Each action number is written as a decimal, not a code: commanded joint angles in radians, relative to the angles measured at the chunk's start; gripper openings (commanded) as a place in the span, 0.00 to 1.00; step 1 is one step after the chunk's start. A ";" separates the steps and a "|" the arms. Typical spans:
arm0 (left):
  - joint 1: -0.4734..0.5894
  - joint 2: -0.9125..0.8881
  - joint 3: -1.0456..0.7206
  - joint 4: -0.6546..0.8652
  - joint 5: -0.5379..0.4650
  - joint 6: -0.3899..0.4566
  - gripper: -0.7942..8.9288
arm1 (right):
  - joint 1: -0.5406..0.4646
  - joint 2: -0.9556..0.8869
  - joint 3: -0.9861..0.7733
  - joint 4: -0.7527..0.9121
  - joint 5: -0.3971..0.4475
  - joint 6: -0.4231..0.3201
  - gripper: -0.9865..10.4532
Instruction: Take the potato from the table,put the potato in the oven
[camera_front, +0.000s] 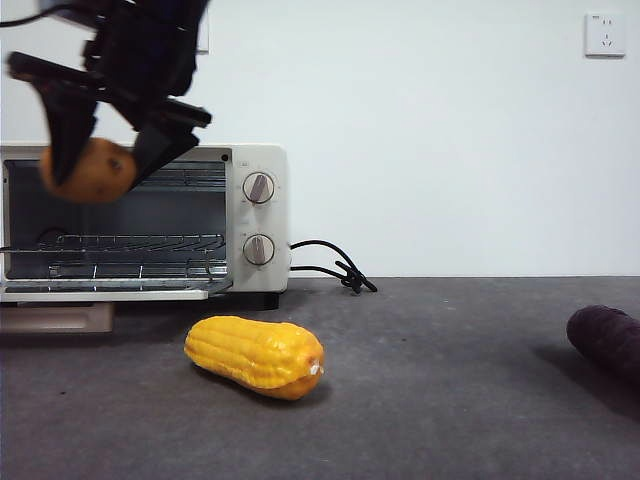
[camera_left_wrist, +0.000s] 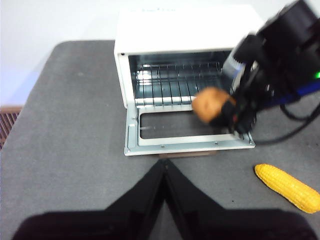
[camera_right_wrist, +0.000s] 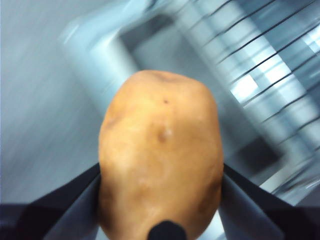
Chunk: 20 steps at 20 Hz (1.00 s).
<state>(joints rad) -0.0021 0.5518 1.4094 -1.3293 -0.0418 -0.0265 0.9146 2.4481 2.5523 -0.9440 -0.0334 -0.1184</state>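
you had the right gripper (camera_front: 105, 165) clamped on the potato (camera_front: 90, 170) above the oven (camera_front: 255, 215) door, ready for loading; left gripper (camera_left_wrist: 164, 170) waited, jaws together.

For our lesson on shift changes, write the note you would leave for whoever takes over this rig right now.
Right pincer: shut on the small oval tan-brown potato, held in the air in front of the open cream-white toaster oven, above its dropped door.
Left pincer: shut, empty, waiting back from the oven.
Done: potato lifted off the flat dark grey table.
Left: move potato inside onto the wire rack, release, withdraw.
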 joint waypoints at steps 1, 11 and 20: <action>-0.002 0.024 -0.009 0.003 0.000 -0.005 0.08 | -0.024 0.009 -0.006 0.092 0.000 0.030 0.14; -0.002 0.059 -0.009 0.004 0.000 -0.016 0.08 | -0.078 0.026 -0.006 0.256 -0.010 0.092 0.14; -0.002 0.091 -0.009 0.004 0.000 -0.016 0.08 | -0.078 0.109 -0.006 0.301 -0.023 0.093 0.14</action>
<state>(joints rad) -0.0021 0.6422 1.4059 -1.3289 -0.0414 -0.0353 0.8337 2.5301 2.5523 -0.6483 -0.0528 -0.0380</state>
